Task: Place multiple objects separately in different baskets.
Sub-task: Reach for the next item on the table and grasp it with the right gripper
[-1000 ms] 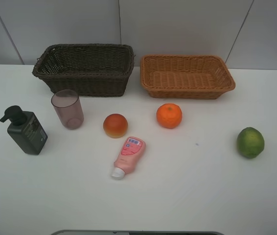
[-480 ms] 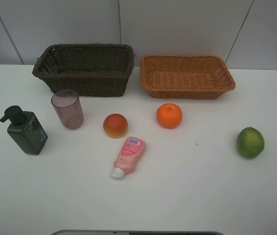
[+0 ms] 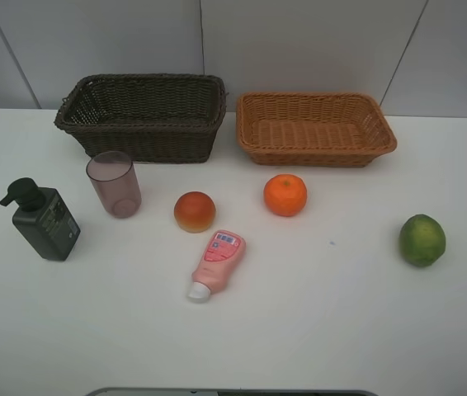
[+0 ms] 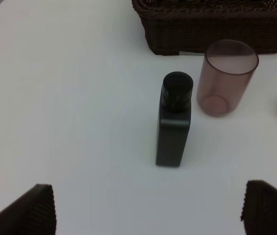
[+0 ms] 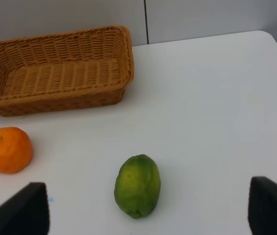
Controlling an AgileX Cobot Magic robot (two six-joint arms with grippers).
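Near: left gripper (image 4: 146,210) spread wide, empty, short of pump bottle (image 4: 173,122); right gripper (image 5: 148,210) wide, empty, short of lime (image 5: 137,185). Middle: pink squeeze bottle (image 3: 216,263) lying flat, red-orange fruit (image 3: 195,211), orange (image 3: 285,195), cup (image 3: 115,183) upright. Far: dark basket (image 3: 143,115), tan basket (image 3: 316,128) side by side.

Dark pump bottle (image 4: 173,128) stands upright on white table (image 4: 70,98) | mauve cup (image 4: 225,78) just beside | dark wicker basket (image 4: 212,24) beyond | left gripper (image 4: 150,210) spread wide.
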